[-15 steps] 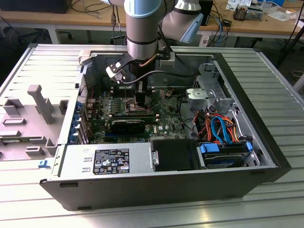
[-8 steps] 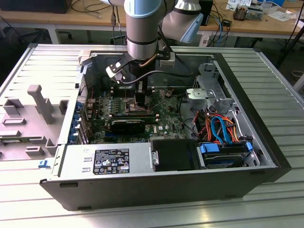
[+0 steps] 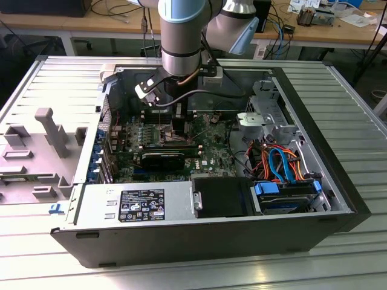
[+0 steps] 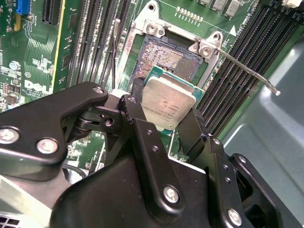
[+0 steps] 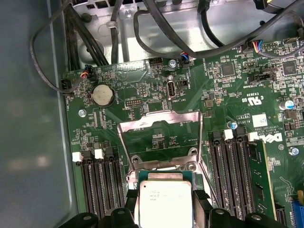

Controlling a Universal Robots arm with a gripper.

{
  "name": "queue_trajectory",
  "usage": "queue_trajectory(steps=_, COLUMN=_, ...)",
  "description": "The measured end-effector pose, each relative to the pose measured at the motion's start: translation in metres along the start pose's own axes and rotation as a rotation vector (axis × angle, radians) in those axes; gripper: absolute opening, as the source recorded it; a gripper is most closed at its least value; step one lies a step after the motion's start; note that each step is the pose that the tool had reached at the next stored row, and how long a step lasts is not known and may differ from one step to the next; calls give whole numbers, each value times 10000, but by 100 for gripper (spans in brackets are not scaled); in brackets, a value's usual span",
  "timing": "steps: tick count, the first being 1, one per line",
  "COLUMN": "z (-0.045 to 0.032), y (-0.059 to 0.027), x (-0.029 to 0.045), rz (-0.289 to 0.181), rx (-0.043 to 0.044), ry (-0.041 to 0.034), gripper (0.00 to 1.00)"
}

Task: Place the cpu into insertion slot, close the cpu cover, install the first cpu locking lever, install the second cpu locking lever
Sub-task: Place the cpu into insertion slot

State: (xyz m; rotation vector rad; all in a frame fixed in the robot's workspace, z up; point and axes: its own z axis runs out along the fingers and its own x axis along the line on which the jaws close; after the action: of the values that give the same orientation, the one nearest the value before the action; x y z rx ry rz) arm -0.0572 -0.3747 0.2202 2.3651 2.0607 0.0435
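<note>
The cpu (image 4: 168, 105) is clamped by its edges in my end effector (image 4: 165, 110), held tilted just over the open insertion slot (image 4: 167, 58); the cpu cover (image 5: 159, 117) stands swung up at the slot's edge.

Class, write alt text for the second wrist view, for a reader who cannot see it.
The gripper holds the cpu between its black jaws over the open insertion slot on the green circuit board, leaving part of the slot's contact field showing. A thin locking lever juts out beside the slot.
</note>
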Motion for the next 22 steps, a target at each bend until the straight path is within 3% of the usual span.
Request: queue_trajectory(steps=22, z=8, y=0, x=0, rz=246, rx=-4, ry=-6, gripper=54)
